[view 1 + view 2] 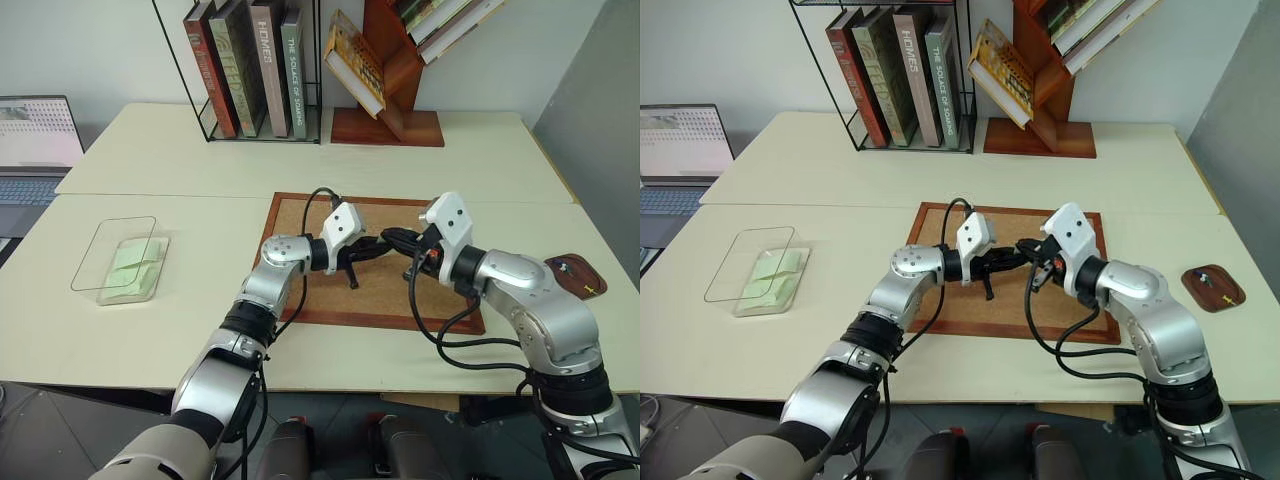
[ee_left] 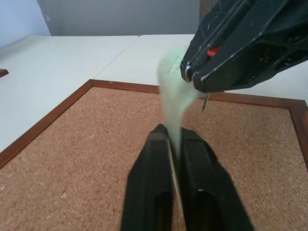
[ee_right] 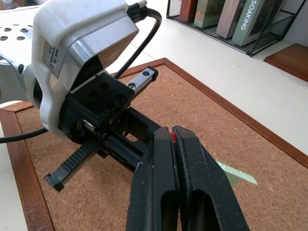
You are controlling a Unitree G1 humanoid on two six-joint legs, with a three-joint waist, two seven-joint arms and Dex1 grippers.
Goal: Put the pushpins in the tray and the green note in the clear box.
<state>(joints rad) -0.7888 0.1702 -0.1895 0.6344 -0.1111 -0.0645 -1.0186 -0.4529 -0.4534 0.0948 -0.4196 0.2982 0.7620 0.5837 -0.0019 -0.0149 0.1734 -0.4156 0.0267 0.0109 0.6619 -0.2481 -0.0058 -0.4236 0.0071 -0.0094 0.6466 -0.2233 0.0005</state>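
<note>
The corkboard (image 1: 330, 300) lay at the centre of the table (image 1: 150, 330), and both arms met above it; the clear box (image 1: 105, 268) stood well apart on the robot's left, open at the top, with pale green paper already inside, and the tray (image 1: 1213, 288) sat beyond the board's right edge with at least one yellow-headed pin in it. The left gripper (image 2: 176, 144) pointed toward the robot's right, its two black fingers pressed together on the lower edge of the green note (image 2: 172, 89). The right gripper (image 3: 172, 137) pointed forward and toward the left, fingers clamped together on a red pushpin (image 2: 211, 52) whose metal point projected below the fingertips. The note ran as a thin upright strip from the left fingertips toward the right fingertips, so its long axis lay along the line joining the two grippers. The pin sat at the note's far end, touching or just beside it; whether it pierced the paper could not be told. Judged from this, the coming move depended on drawing the grippers apart along that axis, the left arm being the nearer to the box and the right to the tray. The note appeared pale mint, thin, slightly curled and unmarked.
</note>
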